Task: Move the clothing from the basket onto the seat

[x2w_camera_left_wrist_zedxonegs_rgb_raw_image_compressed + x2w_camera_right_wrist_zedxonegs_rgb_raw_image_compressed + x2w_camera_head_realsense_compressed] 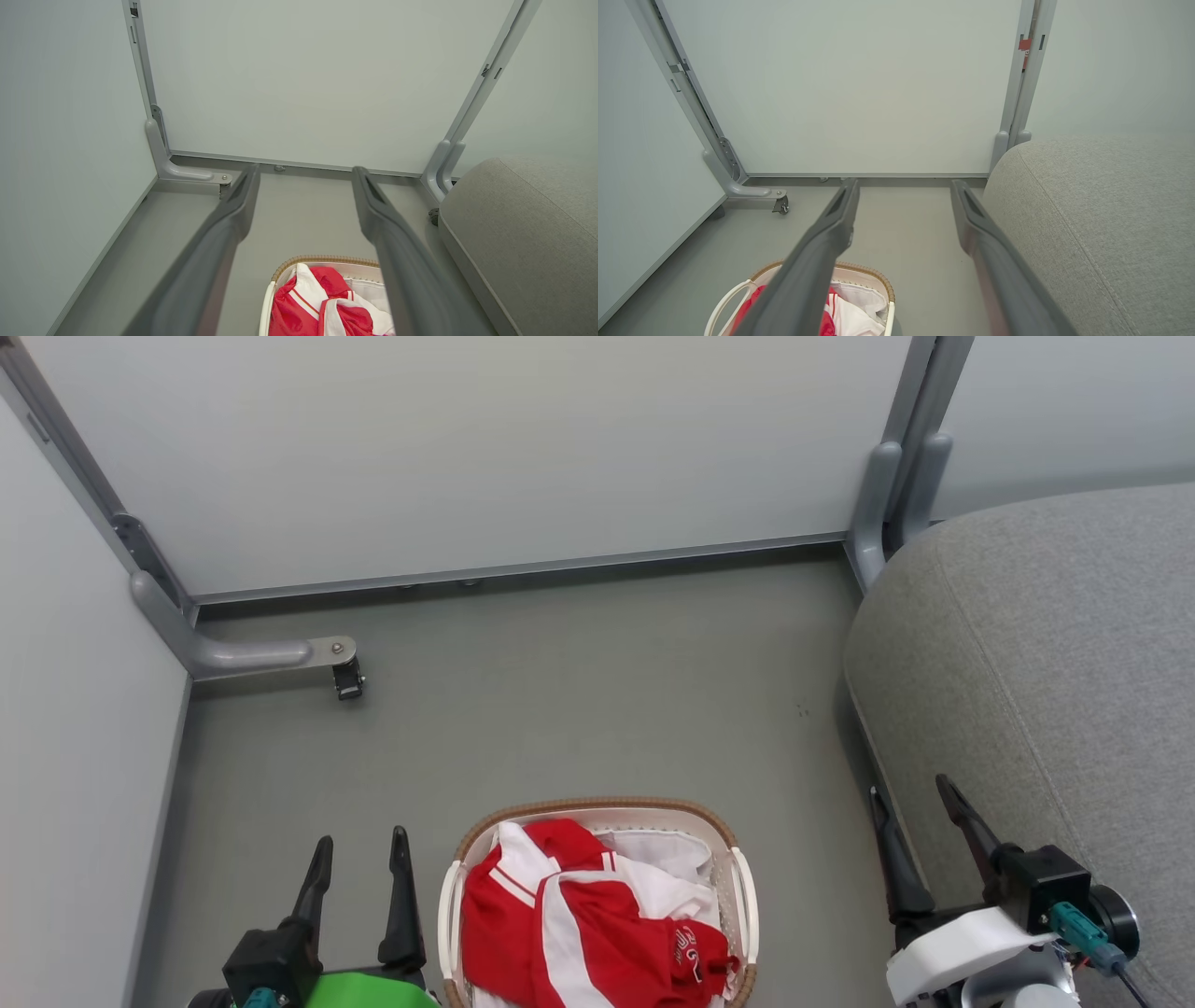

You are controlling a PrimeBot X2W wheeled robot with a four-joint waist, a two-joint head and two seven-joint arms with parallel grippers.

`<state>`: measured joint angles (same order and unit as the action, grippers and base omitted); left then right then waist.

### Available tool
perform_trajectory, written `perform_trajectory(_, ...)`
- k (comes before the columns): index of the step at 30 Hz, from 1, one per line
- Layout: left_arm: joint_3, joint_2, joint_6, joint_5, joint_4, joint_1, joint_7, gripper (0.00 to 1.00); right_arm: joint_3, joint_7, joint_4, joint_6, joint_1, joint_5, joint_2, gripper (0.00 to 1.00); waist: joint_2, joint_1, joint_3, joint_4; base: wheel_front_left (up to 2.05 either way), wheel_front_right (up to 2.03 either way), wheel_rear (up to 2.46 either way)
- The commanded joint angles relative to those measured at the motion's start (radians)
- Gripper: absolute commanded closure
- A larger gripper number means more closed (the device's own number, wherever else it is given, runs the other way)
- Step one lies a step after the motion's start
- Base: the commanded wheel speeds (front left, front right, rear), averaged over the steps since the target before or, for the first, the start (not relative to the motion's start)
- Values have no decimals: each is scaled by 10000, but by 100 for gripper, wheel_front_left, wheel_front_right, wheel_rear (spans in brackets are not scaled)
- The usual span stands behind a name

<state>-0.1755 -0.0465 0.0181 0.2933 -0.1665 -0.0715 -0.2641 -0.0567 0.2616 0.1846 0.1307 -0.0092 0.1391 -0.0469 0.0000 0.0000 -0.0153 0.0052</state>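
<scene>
Head view: crumpled red-and-white clothing heaped in the white basket

A pale back panel stands upright on the grey floor. At its left end a side panel meets it in a corner. There a grey metal foot lies along the floor, ending in a small black caster. At the back panel's right end stand two grey posts, one bearing what may be red tape
</scene>
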Motion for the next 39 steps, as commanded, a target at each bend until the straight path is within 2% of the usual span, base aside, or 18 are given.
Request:
perform_trajectory(1,-1,-69,66,-36,-6,-93,-7,0,-3,53,17,0,140,-48,-63,0,0,0,-3,-1,0,0,0)
perform_trajectory(28,-40,-68,84,39,53,46,-7,0,64,53,-112,-1,51,-124,-62,0,0,0,-259,12,0,0,0)
perform_trajectory(39,-40,-66,-92,-375,184,757,-5,0,263,53,-530,-1,-466,-200,-60,0,0,0,-1397,-64,0,0,0)
